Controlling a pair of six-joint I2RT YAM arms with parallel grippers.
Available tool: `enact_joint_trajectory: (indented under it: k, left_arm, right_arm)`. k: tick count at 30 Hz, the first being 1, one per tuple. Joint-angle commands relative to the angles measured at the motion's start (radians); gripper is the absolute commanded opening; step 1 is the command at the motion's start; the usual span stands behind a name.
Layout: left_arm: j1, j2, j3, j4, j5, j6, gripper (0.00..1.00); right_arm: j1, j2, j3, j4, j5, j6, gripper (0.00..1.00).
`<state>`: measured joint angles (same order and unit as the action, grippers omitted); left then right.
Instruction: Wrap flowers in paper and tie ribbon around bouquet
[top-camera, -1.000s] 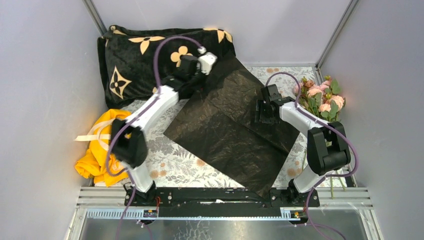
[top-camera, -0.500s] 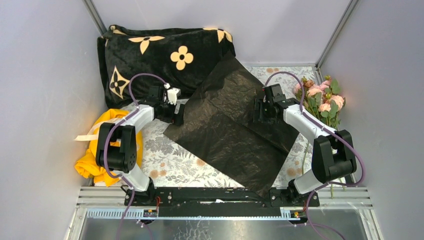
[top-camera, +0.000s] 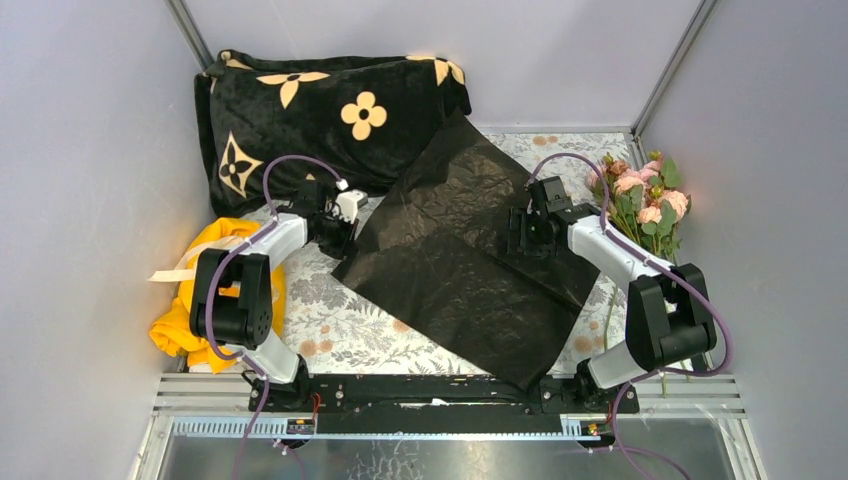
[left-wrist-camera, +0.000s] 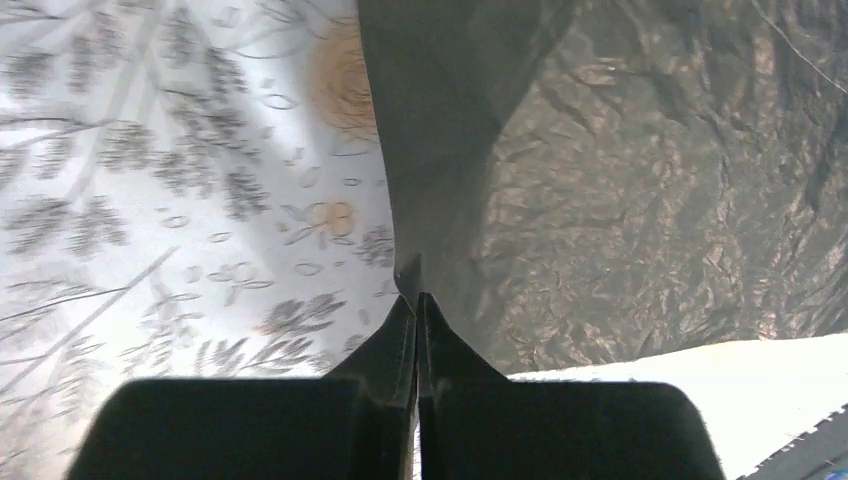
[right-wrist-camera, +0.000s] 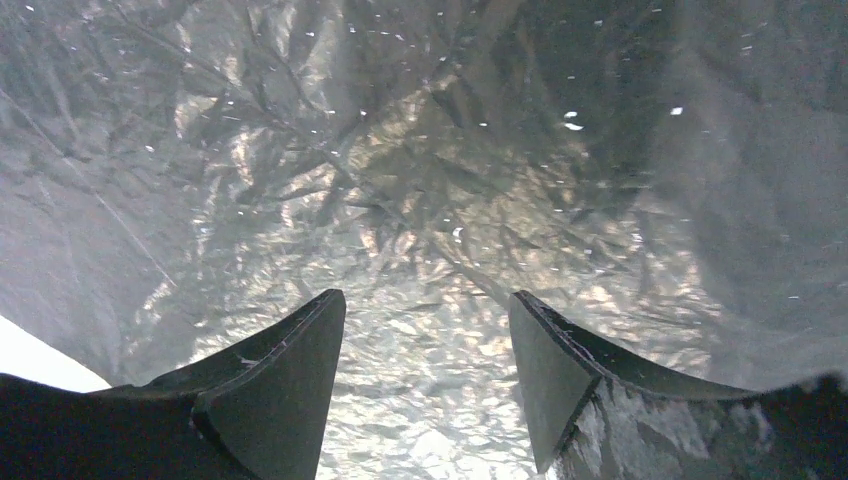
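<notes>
The black crinkled paper (top-camera: 470, 260) lies slantwise across the patterned table. At its left corner my left gripper (top-camera: 345, 235) is shut, and the left wrist view shows the paper (left-wrist-camera: 620, 180) rising from the closed tips of that left gripper (left-wrist-camera: 416, 297). My right gripper (top-camera: 520, 235) hovers low over the paper's right part; in the right wrist view this gripper (right-wrist-camera: 428, 310) is open, with only the paper (right-wrist-camera: 400, 150) beneath and nothing between the fingers. The pink flowers (top-camera: 645, 200) lie at the right wall. The cream ribbon (top-camera: 180, 272) rests on the yellow cloth.
A black plush blanket (top-camera: 330, 110) with tan flower marks fills the back left, and the paper's far corner overlaps it. A yellow cloth garment (top-camera: 190, 310) is bunched at the left wall. The table cover (top-camera: 340, 320) shows at the near left.
My left arm pulled back from the blanket to the paper's left corner and shut on it, lifting that edge slightly. The right arm barely moved.
</notes>
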<state>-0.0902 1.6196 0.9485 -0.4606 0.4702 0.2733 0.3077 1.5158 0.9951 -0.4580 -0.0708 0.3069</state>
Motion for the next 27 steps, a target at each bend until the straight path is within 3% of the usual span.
enact_joint_trajectory:
  k: [1,6,11,15,21,27]
  left_arm:
    - [0.025,-0.04,0.116,-0.051,-0.185,0.126,0.0]
    - [0.03,-0.007,0.229,-0.014,-0.345,0.234,0.0]
    - [0.028,0.083,0.311,-0.031,-0.347,0.199,0.0]
    - [0.028,0.076,0.268,-0.014,-0.338,0.178,0.0]
    - [0.03,0.054,0.241,0.095,-0.493,0.197,0.0]
    - [0.03,0.073,0.237,0.133,-0.506,0.196,0.0]
  right_arm:
    - [0.002,-0.06,0.005,0.003,0.001,-0.006,0.69]
    - [0.003,-0.036,0.004,0.014,0.031,-0.005,0.69]
    - [0.001,0.043,0.009,0.059,0.061,0.007,0.69]
    - [0.001,0.15,0.035,0.06,0.146,0.006,0.68]
    - [-0.013,0.289,0.115,0.029,0.262,0.009,0.68]
    - [-0.021,0.283,0.139,0.01,0.337,-0.002,0.68]
